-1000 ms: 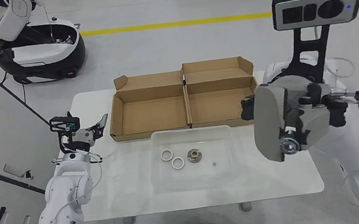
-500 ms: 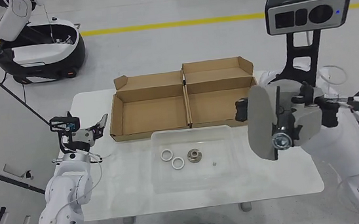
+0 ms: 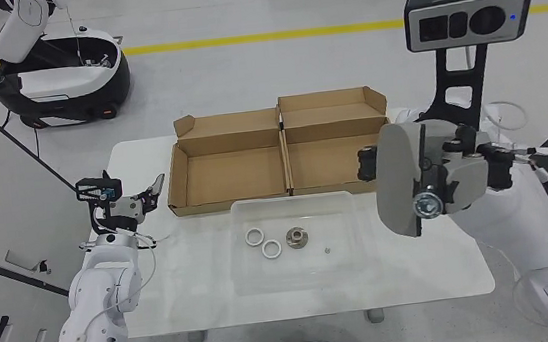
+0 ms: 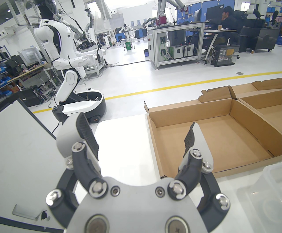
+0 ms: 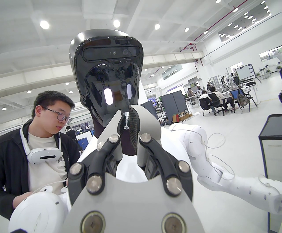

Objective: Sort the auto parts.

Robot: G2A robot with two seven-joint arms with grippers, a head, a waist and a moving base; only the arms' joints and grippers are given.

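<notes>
The right gripper (image 5: 127, 115) pinches a small screw (image 5: 126, 121) at its very fingertips, so tilting may drop it; the left gripper (image 4: 141, 135) gapes wide.

Down in the clear tray (image 3: 257, 204) lies a speck (image 3: 329, 250) too small to name. The right gripper (image 5: 127, 115) pinches a little screw (image 5: 125, 121), its shank partly buried between the fingers. Seen from above, that gripper blocks the corner of the cardboard box (image 3: 338, 154) just behind the tray's right end. In the left wrist view the tray is cut off at the edge.
</notes>
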